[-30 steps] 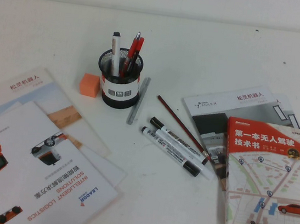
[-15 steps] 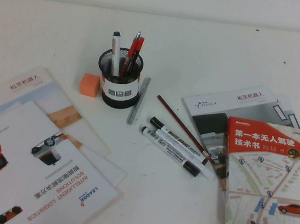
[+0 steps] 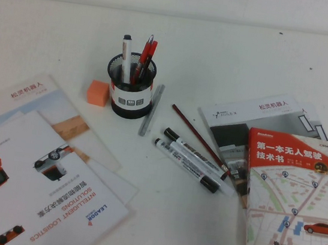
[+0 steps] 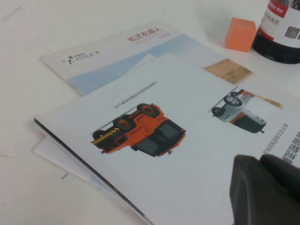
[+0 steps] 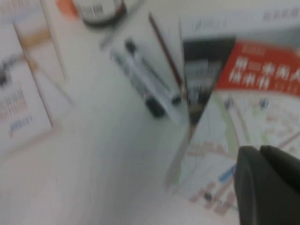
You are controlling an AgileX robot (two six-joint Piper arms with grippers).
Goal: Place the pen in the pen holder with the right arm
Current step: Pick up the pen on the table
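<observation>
White-barrelled and black at both ends, the pen (image 3: 195, 154) lay flat at centre frame of the high view, well apart from the holder (image 3: 130, 86) at upper left of centre. Its long axis ran diagonally, one black end toward the upper left near the holder's side, the other toward the lower right near the book (image 3: 292, 194).

The left gripper (image 4: 265, 190) hung outside the high view; the right gripper (image 5: 269, 183) hung outside it too. Both sets of fingers were clenched; neither held anything we could see.

In our judgement the main risk was a wrong or double pick: a second marker (image 3: 186, 165) lay touching the pen, and a pencil (image 3: 198, 138) ran just beside. The holder already held several pens, so insertion could snag or tip it.
</observation>
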